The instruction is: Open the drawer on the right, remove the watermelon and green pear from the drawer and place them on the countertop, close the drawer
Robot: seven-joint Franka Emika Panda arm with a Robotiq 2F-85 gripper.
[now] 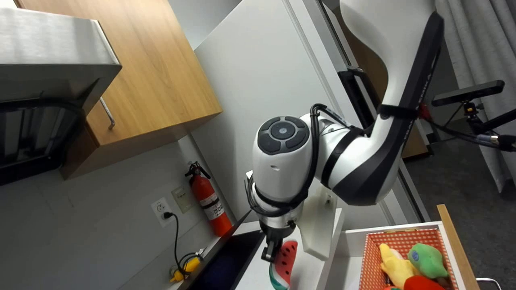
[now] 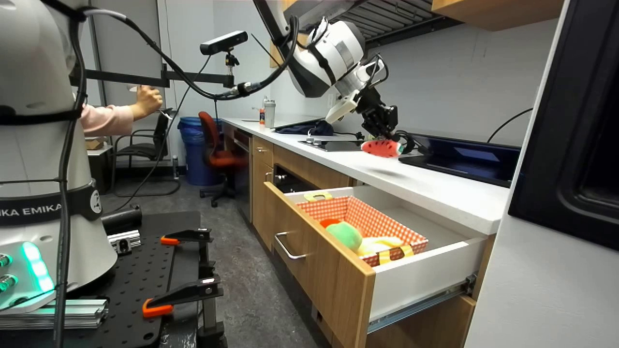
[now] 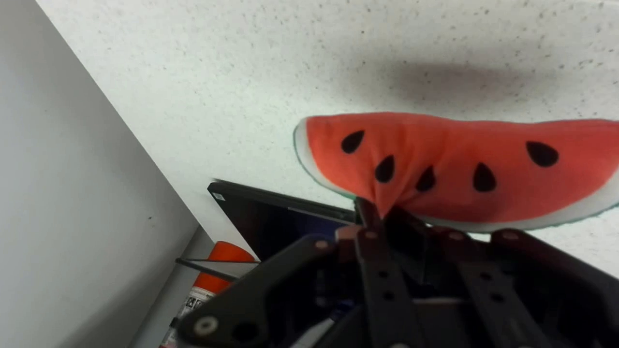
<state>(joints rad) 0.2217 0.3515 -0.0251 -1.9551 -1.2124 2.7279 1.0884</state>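
Observation:
The watermelon (image 3: pixel 464 174) hangs from my gripper (image 3: pixel 384 210), its cloth pinched between the fingertips near one end. In an exterior view the watermelon (image 2: pixel 379 148) is held over the countertop (image 2: pixel 445 193), with a faint shadow beneath it. My gripper (image 1: pixel 270 254) also shows above the white surface in an exterior view, beside the watermelon (image 1: pixel 285 262). The drawer (image 2: pixel 319 237) stands pulled out. Inside it, the green pear (image 2: pixel 344 236) lies in a checked basket; from above, the green pear (image 1: pixel 427 259) rests beside other soft toys.
The red-and-white basket (image 2: pixel 382 224) also holds a yellow toy (image 1: pixel 397 268) and a red toy (image 1: pixel 421 283). A black laptop-like object (image 2: pixel 459 159) lies at the counter's wall side. A fire extinguisher (image 1: pixel 207 199) stands by the wall. A person's arm (image 2: pixel 111 118) shows behind the robot base.

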